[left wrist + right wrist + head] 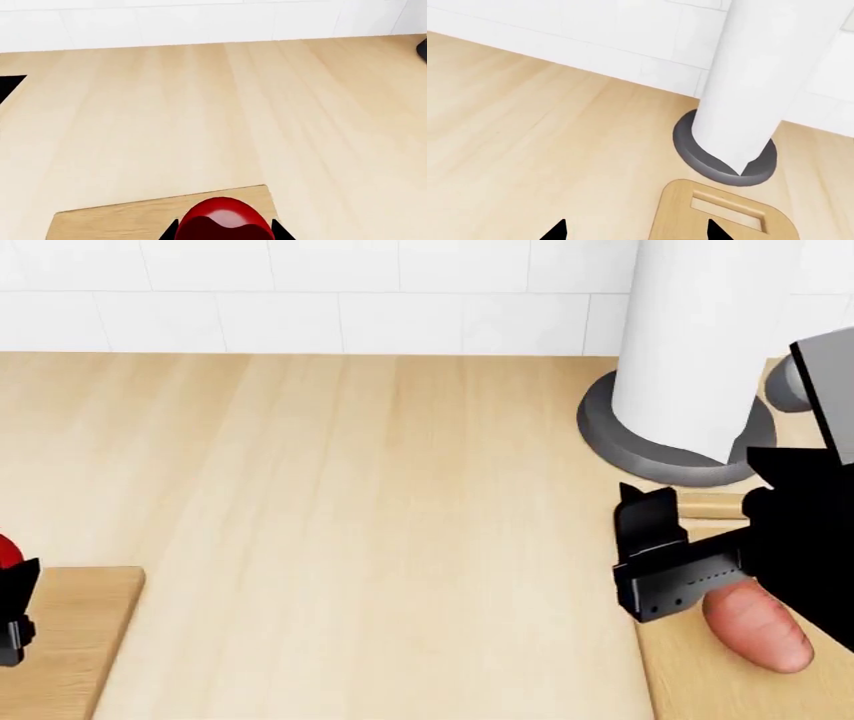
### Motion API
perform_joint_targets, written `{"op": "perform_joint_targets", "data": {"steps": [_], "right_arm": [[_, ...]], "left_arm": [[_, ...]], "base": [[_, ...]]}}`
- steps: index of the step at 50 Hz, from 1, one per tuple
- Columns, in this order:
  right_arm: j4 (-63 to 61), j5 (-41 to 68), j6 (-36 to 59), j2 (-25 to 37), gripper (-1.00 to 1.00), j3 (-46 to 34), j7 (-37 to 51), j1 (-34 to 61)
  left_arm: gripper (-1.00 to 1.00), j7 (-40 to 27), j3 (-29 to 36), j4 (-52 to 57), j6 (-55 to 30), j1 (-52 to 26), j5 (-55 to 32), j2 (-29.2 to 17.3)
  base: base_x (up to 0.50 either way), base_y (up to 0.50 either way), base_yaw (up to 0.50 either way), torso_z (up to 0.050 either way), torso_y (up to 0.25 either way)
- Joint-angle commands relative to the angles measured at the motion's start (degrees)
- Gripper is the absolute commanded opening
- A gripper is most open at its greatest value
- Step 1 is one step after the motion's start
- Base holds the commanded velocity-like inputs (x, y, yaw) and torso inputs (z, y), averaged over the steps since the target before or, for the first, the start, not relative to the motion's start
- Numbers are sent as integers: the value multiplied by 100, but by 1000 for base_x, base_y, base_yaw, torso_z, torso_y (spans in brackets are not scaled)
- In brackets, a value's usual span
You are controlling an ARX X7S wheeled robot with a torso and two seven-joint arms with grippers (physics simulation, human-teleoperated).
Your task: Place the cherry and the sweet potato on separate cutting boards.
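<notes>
The glossy red cherry [223,215] sits between my left gripper's [225,233] two black fingertips, just above a corner of the sharp-cornered cutting board [113,220]. In the head view this gripper [14,608] is at the far left edge with the cherry [7,550] over that board [74,640]. My right gripper [654,540] is open and empty. The pinkish sweet potato [763,628] lies on the rounded cutting board [687,675] at the right, partly hidden under the right gripper. The right wrist view shows this board's slot handle end [720,215] and the gripper [635,231] with its tips wide apart.
A tall white paper towel roll [694,340] on a round grey base [641,445] stands at the back right, just behind the rounded board. It also shows in the right wrist view [754,75]. A white tiled wall [334,290] borders the wooden counter [387,520].
</notes>
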Motion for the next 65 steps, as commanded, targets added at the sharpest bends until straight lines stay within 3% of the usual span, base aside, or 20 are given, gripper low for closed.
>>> {"op": "perform_joint_targets", "data": {"steps": [1,33,34,49,65], "right_arm": [[-62,188,68,16,100,-4,111,69],[-118,205,-158,114,100,-6,22,-243],[-121,209,-161,116,100,-6,25,-245],[-140,209,-200,133,100,-33,-1,-205],[-166,348,-259,130,100,11,73,-195]], "left_arm": [[-100,129,-45,190,265,563,129,-179],[-100,179,251,-183,330,472,393,-84],[100,179,251,-176,324,468,384,-88],[100,51,87,-7,222,268,115,-109],[100,-650,-251,350,-205,-538,-585,-93]], "base": [[0,0,0,0,0],[0,0,0,0,0],[0,0,0,0,0],[0,0,0,0,0],[0,0,0,0,0]]}}
